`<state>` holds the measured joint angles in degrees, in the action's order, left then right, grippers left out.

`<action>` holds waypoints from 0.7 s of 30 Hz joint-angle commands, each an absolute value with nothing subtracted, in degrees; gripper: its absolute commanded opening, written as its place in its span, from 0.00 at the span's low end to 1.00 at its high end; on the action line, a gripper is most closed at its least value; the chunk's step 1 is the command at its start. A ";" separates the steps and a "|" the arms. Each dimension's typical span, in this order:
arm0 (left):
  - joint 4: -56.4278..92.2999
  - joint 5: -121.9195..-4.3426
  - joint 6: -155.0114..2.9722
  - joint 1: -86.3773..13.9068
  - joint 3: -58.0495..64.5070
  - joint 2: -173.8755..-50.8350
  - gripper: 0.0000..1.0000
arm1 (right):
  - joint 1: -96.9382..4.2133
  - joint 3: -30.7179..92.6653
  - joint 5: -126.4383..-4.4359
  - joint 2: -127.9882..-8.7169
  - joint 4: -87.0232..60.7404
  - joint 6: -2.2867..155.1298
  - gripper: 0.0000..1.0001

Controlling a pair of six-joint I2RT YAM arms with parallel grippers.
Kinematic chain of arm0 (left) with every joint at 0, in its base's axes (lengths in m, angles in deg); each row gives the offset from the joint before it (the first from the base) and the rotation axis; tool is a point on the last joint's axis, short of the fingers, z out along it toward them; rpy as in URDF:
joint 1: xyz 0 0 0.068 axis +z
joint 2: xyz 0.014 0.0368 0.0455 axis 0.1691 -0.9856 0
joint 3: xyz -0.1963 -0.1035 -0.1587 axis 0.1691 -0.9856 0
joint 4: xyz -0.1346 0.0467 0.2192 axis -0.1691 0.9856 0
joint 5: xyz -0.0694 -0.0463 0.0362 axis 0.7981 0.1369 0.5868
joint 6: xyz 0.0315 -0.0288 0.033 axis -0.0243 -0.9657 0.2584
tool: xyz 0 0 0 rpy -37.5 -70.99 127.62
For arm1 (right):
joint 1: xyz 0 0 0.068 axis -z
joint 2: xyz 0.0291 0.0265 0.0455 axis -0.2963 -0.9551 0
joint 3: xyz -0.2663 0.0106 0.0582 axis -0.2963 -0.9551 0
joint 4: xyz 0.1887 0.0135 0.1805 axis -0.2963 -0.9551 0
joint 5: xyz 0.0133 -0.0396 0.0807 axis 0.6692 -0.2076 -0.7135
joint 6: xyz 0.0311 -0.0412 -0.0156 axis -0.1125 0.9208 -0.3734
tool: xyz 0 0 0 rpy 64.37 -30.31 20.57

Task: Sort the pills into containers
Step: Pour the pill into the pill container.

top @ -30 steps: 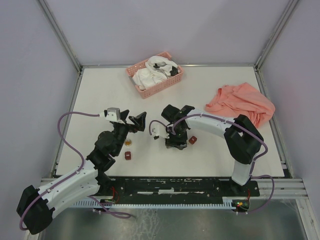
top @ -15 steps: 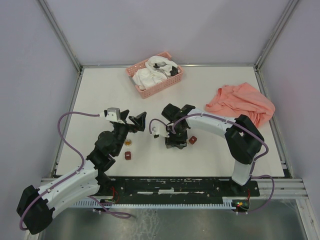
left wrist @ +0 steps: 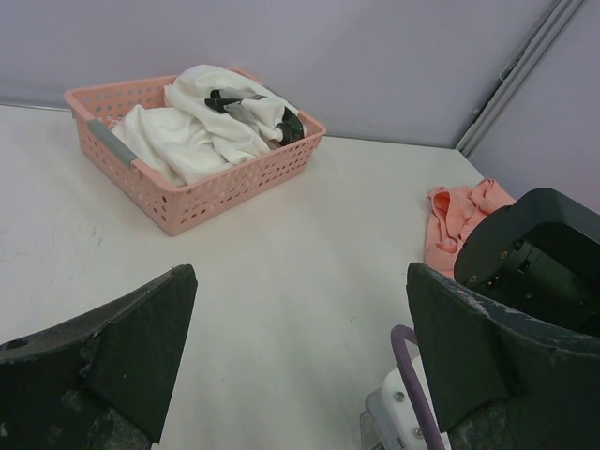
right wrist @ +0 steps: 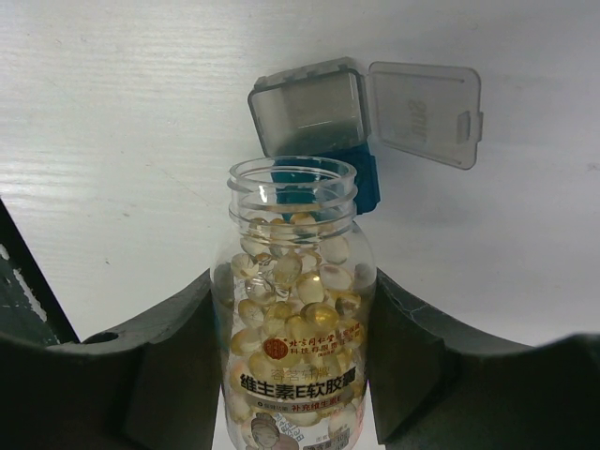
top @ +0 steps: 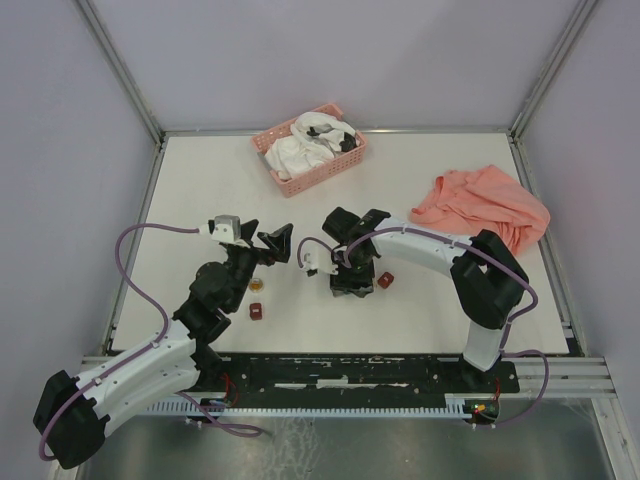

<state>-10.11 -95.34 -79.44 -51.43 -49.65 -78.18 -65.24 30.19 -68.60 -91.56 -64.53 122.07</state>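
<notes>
- The right gripper (right wrist: 295,361) is clamped on the jar (right wrist: 292,281), one dark finger (right wrist: 173,361) pressed against each side of its lower half.
- The left gripper (left wrist: 300,366) is spread wide with nothing between its fingers, hanging above the desk (left wrist: 281,272) left of centre.
- Compared with a second ago, nothing visibly differs: both arms, the jar and the boxes sit where they were.
- The jar has no cap. Its long axis runs along the right fingers, with the mouth pointing away from the wrist toward the grey box (right wrist: 307,108). How far it tips against the desk I cannot tell.
- The pills (right wrist: 300,309), yellowish and glossy, fill the jar up to its neck.
- The jar is held near the middle of the desk, a little toward the near edge.
- The grey box lies just beyond the jar's mouth, its clear lid (right wrist: 424,111) flipped open to the side.
- The teal box (right wrist: 364,180) touches the grey box and is partly hidden behind the jar's neck.
- One red box (top: 385,281) sits just beside the right gripper; a second red box (top: 256,311) lies toward the near edge, near the left arm.
- A basket (left wrist: 141,173) holding white cloth (left wrist: 187,141) stands at the far edge.
- A pink cloth (top: 480,205) lies crumpled by the right edge.
</notes>
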 commanded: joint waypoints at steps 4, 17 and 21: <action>-13.09 -96.61 -78.31 -51.21 -49.52 -77.72 0.99 | -65.54 32.01 -71.31 -89.78 -66.23 122.57 0.07; -12.93 -96.58 -78.30 -51.21 -49.35 -77.82 0.99 | -65.42 31.81 -64.63 -89.62 -63.95 121.11 0.06; -12.92 -96.56 -78.25 -51.22 -49.27 -77.90 0.99 | -66.43 30.70 -67.02 -88.82 -63.91 122.03 0.07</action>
